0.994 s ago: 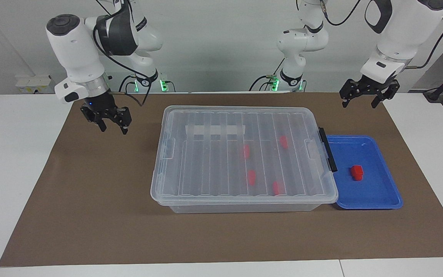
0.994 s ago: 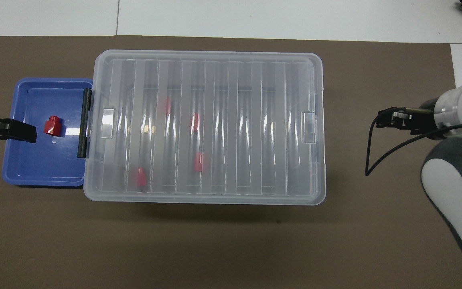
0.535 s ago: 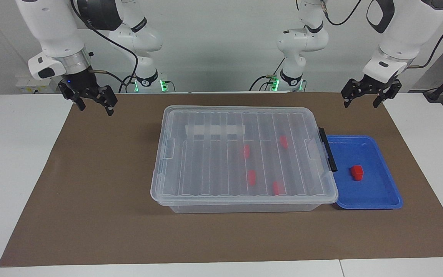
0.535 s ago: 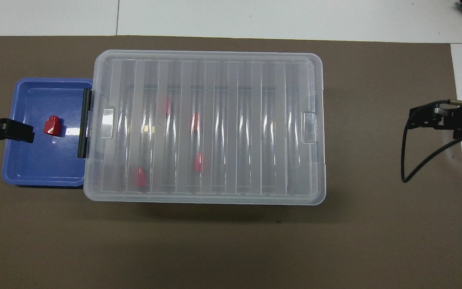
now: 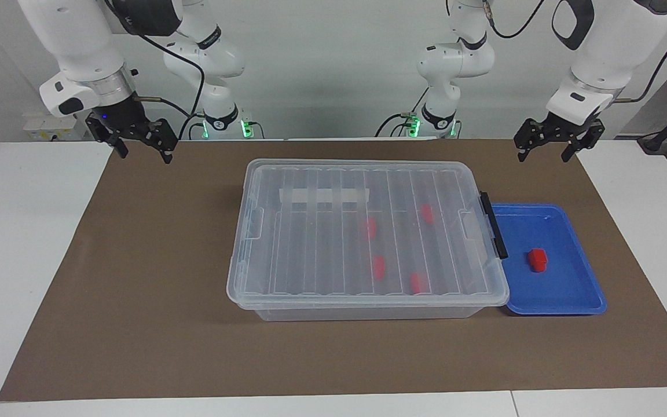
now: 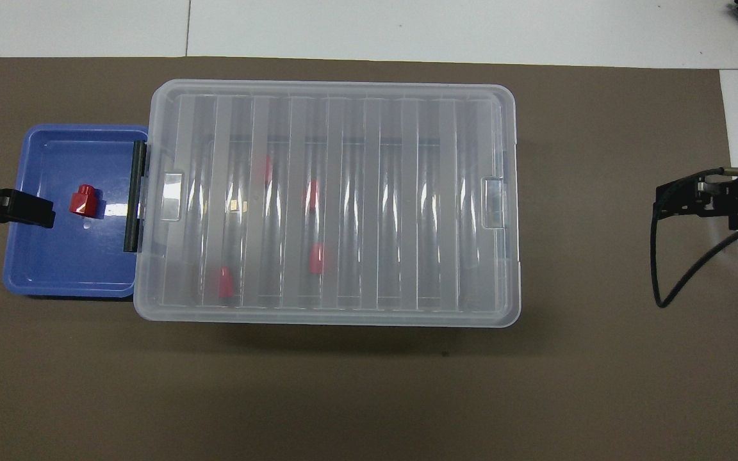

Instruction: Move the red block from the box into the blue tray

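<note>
From the facing camera, the red block (image 5: 537, 260) sits in the blue tray (image 5: 585, 289), about mid-tray, its long axis running from the robots' end toward the tabletop's front edge, stepped end away from the robots. The tray lies just beside the box (image 5: 310, 255), at the box's latch end, toward the left arm's end of the tabletop. The box's clear lid (image 5: 322, 231) is on, the black latch (image 5: 493, 225) along its tray-side edge, and four more red blocks (image 5: 378, 267) show faintly through the ribs. The left claw (image 5: 543, 152) hangs over the brown mat (image 5: 136, 301) near its robot-side edge, above the tray's end, fingers spread and empty. The right claw (image 5: 140, 150) hangs over the mat's corner at the box's other end, also spread, holding nothing. A second ago it was lower and closer in toward the box; it's lifted up and out. Wide bare mat lies all round the box.

Overhead now: the red block (image 6: 84, 201) lies in the blue tray (image 6: 61, 269), its narrow stepped end toward the tabletop's front edge, well clear of every rim. The left claw (image 6: 29, 211) covers the tray's outer rim. The right claw (image 6: 689, 198) is at the mat's (image 6: 369, 397) edge, farther out than before. Block, tray and box haven't budged.
</note>
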